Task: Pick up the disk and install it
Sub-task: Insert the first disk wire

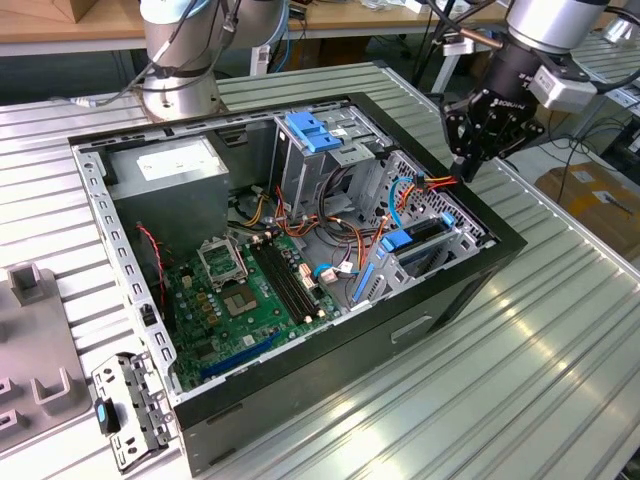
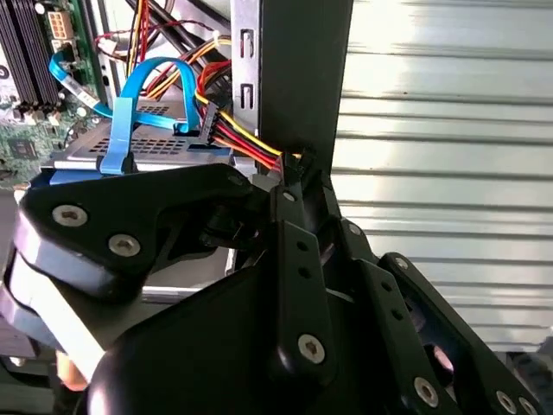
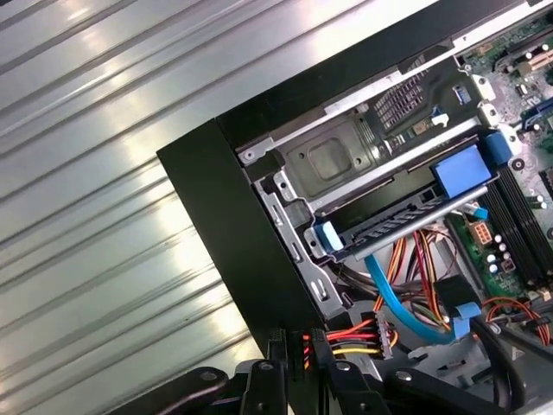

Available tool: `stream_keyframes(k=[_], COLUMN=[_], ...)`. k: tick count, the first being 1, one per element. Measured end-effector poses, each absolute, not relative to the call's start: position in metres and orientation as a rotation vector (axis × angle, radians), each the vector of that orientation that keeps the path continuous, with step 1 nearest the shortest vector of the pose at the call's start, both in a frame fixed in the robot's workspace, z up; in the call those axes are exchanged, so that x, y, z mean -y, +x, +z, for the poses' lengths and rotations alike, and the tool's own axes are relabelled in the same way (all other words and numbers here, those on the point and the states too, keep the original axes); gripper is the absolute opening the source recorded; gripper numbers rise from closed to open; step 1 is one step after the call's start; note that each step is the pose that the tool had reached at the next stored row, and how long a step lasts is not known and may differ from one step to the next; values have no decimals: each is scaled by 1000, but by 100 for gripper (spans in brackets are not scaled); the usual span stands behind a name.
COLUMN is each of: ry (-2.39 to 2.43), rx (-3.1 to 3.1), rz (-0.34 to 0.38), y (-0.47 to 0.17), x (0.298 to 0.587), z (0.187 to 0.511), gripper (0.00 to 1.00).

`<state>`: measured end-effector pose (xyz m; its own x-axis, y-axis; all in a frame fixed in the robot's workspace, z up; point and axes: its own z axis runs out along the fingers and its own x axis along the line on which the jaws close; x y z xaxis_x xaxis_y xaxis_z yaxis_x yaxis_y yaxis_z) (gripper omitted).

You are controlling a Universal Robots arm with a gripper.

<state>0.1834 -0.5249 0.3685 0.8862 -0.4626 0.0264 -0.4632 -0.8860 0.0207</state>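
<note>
Disk (image 1: 425,240) sits in its bay, centre right; gripper (image 1: 462,170) hovers above, fingers part open, grasping the red and yellow cables.

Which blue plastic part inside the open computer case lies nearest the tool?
The blue-railed dark disk in the drive bay below the tool, not the light blue handle atop the grey cage.

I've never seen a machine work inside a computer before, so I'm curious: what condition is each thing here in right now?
Computer case: lying on its side, side panel off, insides exposed.
Disk: seated in its bay at the case's corner, blue rails showing, not held.
Hand: at the case's edge, holding the red and yellow cables.
Blue data cable: looped over the disk.
Perforated bracket: lying loose on the table outside the case.
</note>
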Motion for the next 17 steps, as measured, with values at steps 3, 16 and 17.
stream_keyframes(k=[3, 16, 17], ry=[3030, 3031, 3025], rx=[726, 735, 756], rz=[32, 31, 31], y=[183, 172, 172], x=[525, 525, 525], z=[367, 370, 370], gripper=[25, 16, 16])
